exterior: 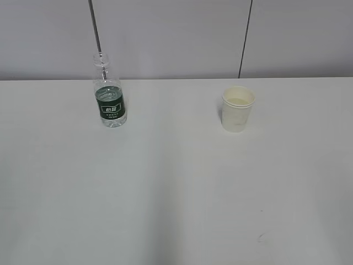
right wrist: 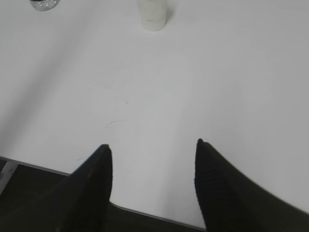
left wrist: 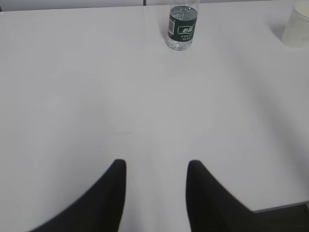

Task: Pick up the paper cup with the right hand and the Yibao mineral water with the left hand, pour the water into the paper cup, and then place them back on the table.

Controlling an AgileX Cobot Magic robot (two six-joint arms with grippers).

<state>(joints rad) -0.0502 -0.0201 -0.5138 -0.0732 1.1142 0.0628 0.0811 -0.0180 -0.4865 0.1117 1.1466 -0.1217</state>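
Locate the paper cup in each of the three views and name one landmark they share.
Exterior view: the paper cup stands upright right of centre on the table.
Left wrist view: at the top right corner, cut by the edge.
Right wrist view: top centre, only its lower part shows.
Shared landmark: the Yibao mineral water, left of the cup in every view.

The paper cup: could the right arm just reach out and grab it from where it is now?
Probably yes. In the right wrist view the right claw is open and points toward the paper cup, with only bare table between them. The bottle stands well off to the side, out of the way.
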